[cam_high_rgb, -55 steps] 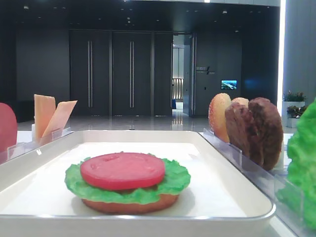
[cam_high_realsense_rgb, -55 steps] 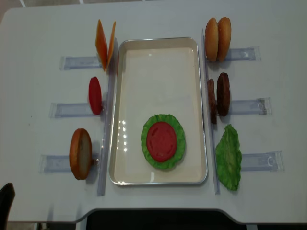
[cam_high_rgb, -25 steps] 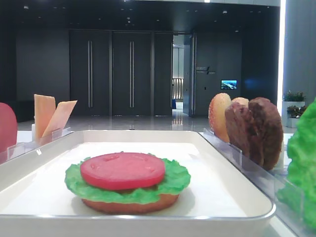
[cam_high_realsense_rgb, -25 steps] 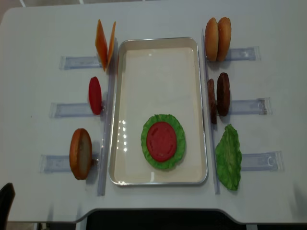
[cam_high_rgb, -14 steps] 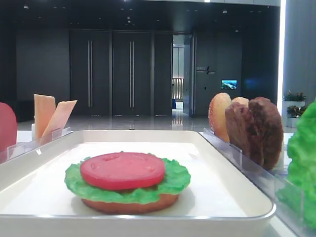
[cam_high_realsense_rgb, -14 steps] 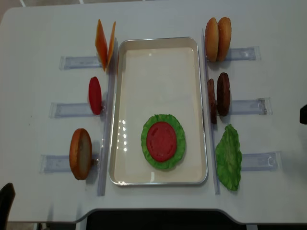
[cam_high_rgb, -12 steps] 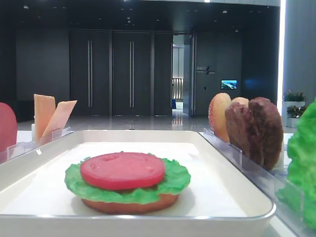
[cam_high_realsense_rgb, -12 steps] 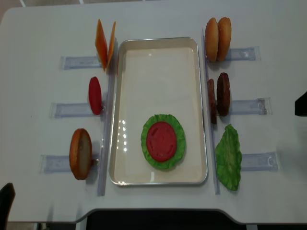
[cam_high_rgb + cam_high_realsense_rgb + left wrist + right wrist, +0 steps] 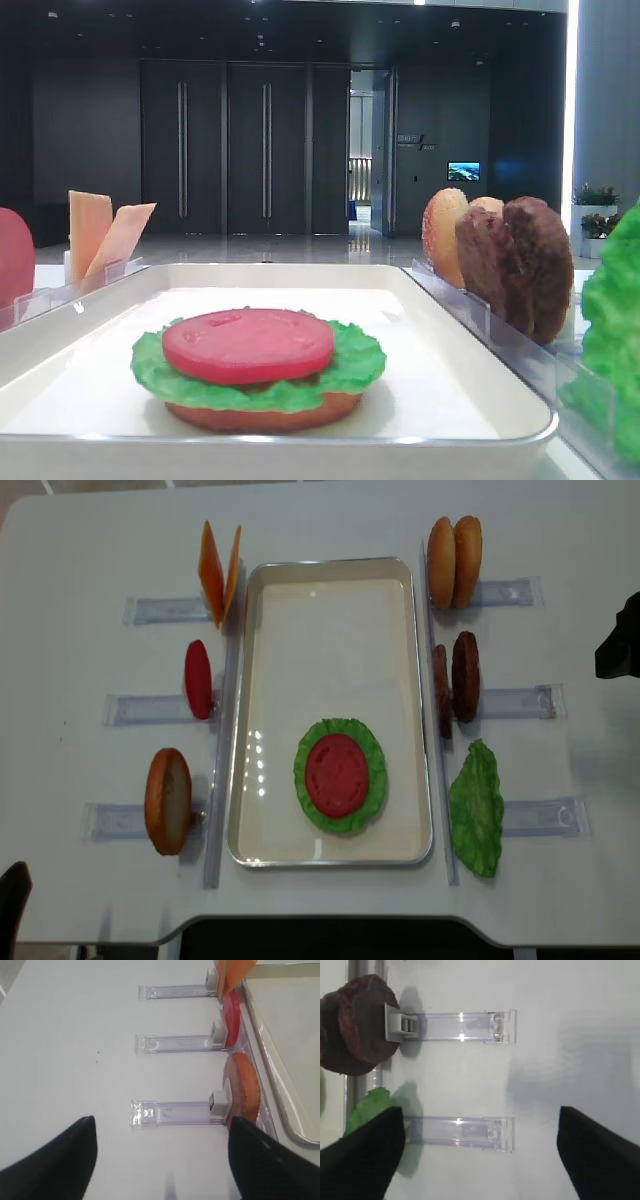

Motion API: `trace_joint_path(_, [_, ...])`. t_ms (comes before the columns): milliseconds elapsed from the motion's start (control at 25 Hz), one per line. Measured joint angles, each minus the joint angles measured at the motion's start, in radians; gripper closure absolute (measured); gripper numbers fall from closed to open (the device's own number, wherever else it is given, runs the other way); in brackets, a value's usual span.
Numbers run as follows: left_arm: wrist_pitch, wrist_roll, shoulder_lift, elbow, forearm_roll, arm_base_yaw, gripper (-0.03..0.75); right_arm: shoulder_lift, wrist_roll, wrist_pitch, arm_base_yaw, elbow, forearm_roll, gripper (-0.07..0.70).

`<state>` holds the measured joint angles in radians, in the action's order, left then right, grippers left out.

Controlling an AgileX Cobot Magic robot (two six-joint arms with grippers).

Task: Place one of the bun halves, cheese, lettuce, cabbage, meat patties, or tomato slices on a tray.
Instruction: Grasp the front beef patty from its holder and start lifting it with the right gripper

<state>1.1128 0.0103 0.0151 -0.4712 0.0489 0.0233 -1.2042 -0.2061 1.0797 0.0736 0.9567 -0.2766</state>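
Tray [image 9: 415, 680] sits mid-table, long white rectangle. On it, near the front end: a bun half [image 9: 262, 413] at the bottom, lettuce [image 9: 372, 780] on that, tomato slice [image 9: 338, 774] on top. Left racks hold cheese slices [image 9: 217, 572] at the back, another tomato slice [image 9: 198, 679] in the middle, one bun half [image 9: 168, 800] in front, all standing on edge. Right racks hold two bun halves [image 9: 454, 561] at the back, two meat patties [image 9: 456, 680] in the middle, a lettuce leaf [image 9: 477, 808] in front.

Right gripper [image 9: 477, 1155] hangs over bare table just outside the right racks, fingers wide apart, nothing between them; patties and a lettuce edge show at the left of its wrist view. Left gripper [image 9: 162, 1160] is wide too, empty, over the table left of the front bun rack [image 9: 172, 1112]. Only a dark corner of each arm shows in the overhead view.
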Motion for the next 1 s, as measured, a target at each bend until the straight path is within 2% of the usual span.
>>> trace_joint_path(280, [0.0,0.0,0.0,0.0,0.0,0.0,0.146,-0.086,0.044,-0.012,-0.075,0.035,0.025,0.045])
trace_joint_path(560, [0.0,0.0,0.0,0.0,0.0,0.0,0.184,-0.122,0.215,-0.022,-0.21,0.118,0.034,0.045])
trace_joint_path(1000, [0.0,0.0,0.0,0.0,0.0,0.0,0.302,-0.186,0.47,-0.028,-0.469,0.226,0.083,0.045])
